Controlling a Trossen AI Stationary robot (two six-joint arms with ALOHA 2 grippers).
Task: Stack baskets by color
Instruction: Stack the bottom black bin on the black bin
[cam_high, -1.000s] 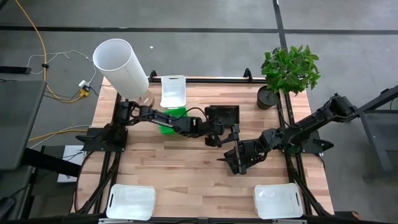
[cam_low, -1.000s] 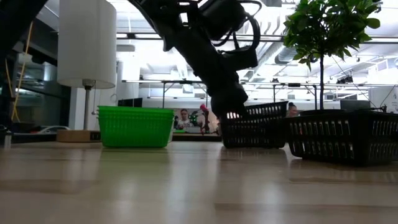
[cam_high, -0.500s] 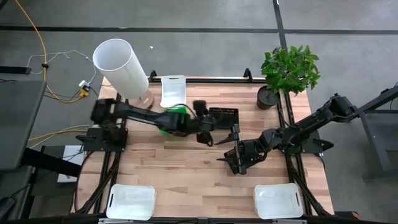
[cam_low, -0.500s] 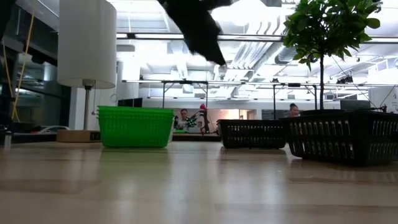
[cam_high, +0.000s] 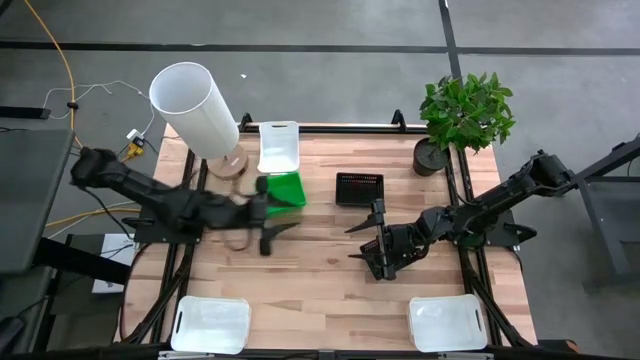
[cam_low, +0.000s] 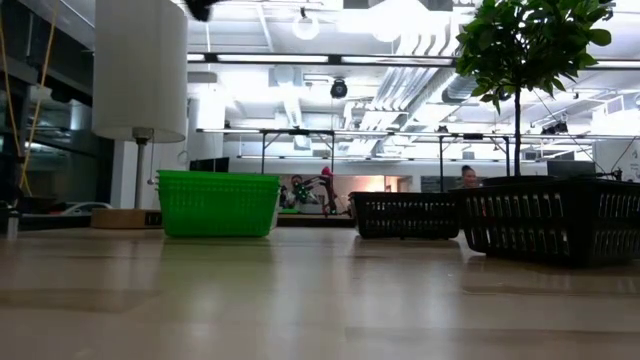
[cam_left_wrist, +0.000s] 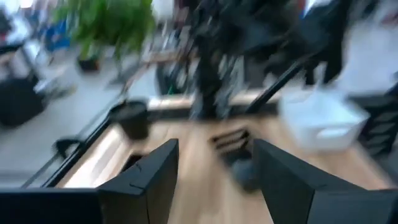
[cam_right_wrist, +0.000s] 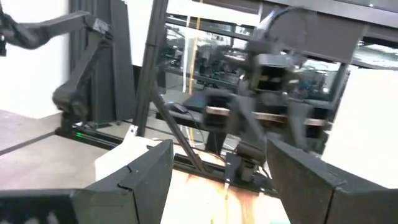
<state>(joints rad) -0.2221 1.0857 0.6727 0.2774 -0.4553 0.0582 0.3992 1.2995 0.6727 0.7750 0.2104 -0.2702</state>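
Note:
A green basket (cam_high: 283, 190) (cam_low: 218, 203) and a black mesh basket (cam_high: 359, 188) (cam_low: 405, 214) stand side by side on the table's far half. A second black basket (cam_low: 550, 222) shows closer in the low view. One white basket (cam_high: 279, 147) lies behind the green one, and two more (cam_high: 210, 323) (cam_high: 447, 322) lie at the near corners. My left gripper (cam_high: 268, 228) (cam_left_wrist: 214, 186) is open above the table, on the near side of the green basket. My right gripper (cam_high: 366, 232) (cam_right_wrist: 217, 186) hangs open on the near side of the black basket.
A tall white cylinder (cam_high: 195, 105) stands at the far left corner. A potted plant (cam_high: 467, 110) in a black pot (cam_high: 430, 157) stands at the far right. Bare wood (cam_high: 320, 290) lies between the two near white baskets.
My left gripper has let go of the black basket, risen, and drawn back fast toward the table's left edge, as far as the green basket. The black basket, tipped in the hold a second ago, now sits flat on the table to the right of the green one.

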